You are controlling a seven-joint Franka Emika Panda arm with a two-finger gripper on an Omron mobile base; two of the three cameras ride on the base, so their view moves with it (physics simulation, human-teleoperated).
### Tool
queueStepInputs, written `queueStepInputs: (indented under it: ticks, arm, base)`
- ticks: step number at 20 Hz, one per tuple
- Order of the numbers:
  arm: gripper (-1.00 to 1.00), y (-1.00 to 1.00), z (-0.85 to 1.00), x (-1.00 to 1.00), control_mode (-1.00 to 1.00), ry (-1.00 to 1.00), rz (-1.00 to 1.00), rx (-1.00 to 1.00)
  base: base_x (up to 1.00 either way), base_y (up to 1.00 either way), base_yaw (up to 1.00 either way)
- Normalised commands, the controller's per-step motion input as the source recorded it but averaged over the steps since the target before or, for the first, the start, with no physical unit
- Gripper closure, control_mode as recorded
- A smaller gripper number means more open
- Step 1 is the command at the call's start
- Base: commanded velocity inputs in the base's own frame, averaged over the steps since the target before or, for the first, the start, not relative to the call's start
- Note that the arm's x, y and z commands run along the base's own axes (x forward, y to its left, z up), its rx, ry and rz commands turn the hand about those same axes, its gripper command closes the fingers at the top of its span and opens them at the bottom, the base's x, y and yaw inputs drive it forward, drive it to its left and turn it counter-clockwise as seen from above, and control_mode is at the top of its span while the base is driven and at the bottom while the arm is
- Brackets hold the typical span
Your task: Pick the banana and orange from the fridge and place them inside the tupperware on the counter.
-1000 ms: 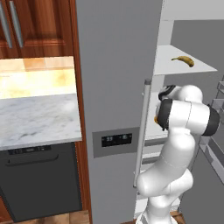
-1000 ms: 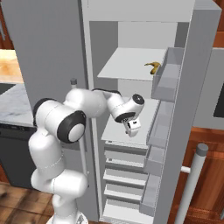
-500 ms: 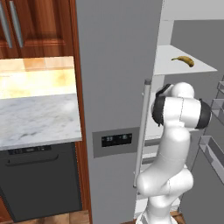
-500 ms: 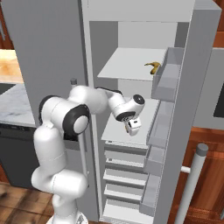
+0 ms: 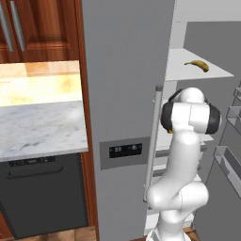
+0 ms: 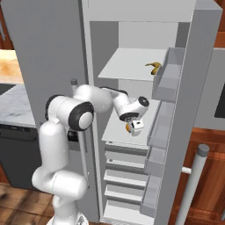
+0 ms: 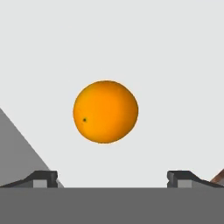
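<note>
The fridge (image 6: 52, 52) stands with its right compartment open, and serves as the landmark for everything here. On its upper white shelf (image 6: 127, 66) lies the banana (image 6: 153, 67), near the shelf's right front corner and just beside the door bins; the left base view shows the same banana (image 5: 197, 65) resting alone on that shelf. One shelf lower, the white arm reaches into the fridge and its end effector (image 6: 133, 127) points down at the orange (image 6: 128, 127), which sits on the middle shelf near its front edge. From the hand view, the orange (image 7: 105, 111) lies on the pale shelf surface, centred ahead of the end effector (image 7: 112, 177), whose two dark fingertips (image 7: 43, 178) stand wide apart on either side, touching nothing. To the left of the fridge, the marble desk (image 5: 37, 129) runs above a dark dishwasher (image 5: 42, 193).
</note>
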Motion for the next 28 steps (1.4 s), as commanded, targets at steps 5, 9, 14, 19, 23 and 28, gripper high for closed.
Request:
queueStepInputs:
  ticks: [5, 9, 14, 19, 23, 28]
  arm:
    - [-1.00, -0.10, -0.11, 0.15, -1.00, 0.00, 0.00, 0.08]
    - [-1.00, -0.13, -0.12, 0.11, -1.00, 0.00, 0.00, 0.06]
    - [-1.00, -0.07, -0.12, 0.11, -1.00, 0.00, 0.00, 0.01]
    - [-1.00, 0.00, -0.11, 0.18, -1.00, 0.03, 0.00, 0.00]
    - [-1.00, 0.00, -0.10, 0.22, -1.00, 0.01, 0.00, 0.00]
    - [-1.00, 0.00, -0.11, 0.19, -1.00, 0.01, 0.00, 0.00]
  base:
    - [0.00, 0.00, 0.00]
    - [0.00, 0.00, 0.00]
    - [0.00, 0.00, 0.00]
    - [0.00, 0.00, 0.00]
    - [0.00, 0.00, 0.00]
    - [0.00, 0.00, 0.00]
